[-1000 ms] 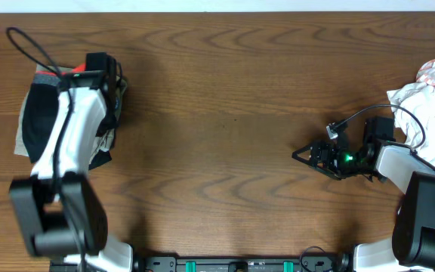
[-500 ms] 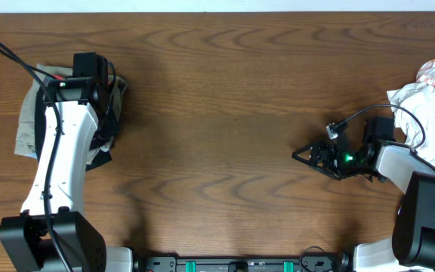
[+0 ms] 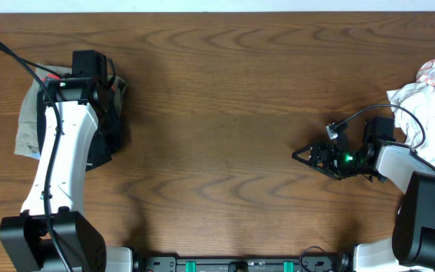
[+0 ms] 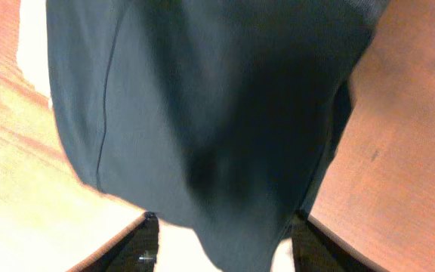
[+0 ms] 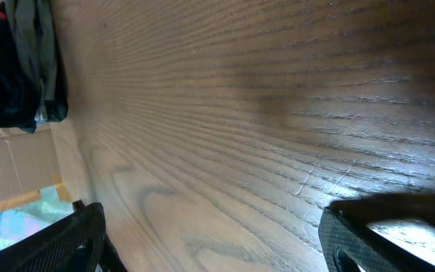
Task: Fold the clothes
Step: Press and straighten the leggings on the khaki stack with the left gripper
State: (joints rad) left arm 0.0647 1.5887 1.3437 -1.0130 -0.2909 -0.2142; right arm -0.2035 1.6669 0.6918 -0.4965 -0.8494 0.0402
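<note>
A brown wooden bench [image 3: 225,113] is seen from above. A pair of black soft trousers [image 3: 108,140] is bunched in a pile at the left end of the bench. A thin orange-red strip [image 3: 50,75] is seen on the pile, on the side by the far edge of the bench. A khaki-grey garment [image 3: 27,128] is laid under the pile, sticking out towards the bench's left edge and touching the black cloth.

The left end effector [image 4: 221,242] is held over the pile at the left end of the bench. In its own camera, about half of the view is filled by dark cloth. Its two black fingers [image 4: 148,243] are seen apart, with cloth bulging between them. It cannot be told if the cloth is pinched or let go.

The right end effector [image 3: 302,155] is kept low over bare wood near the right end of the bench, pointed at the bench's middle. Its fingers [image 5: 66,242] are spread wide and nothing is held between them. Crumpled white fabrics [image 3: 429,98] are piled at the right edge of the bench.
</note>
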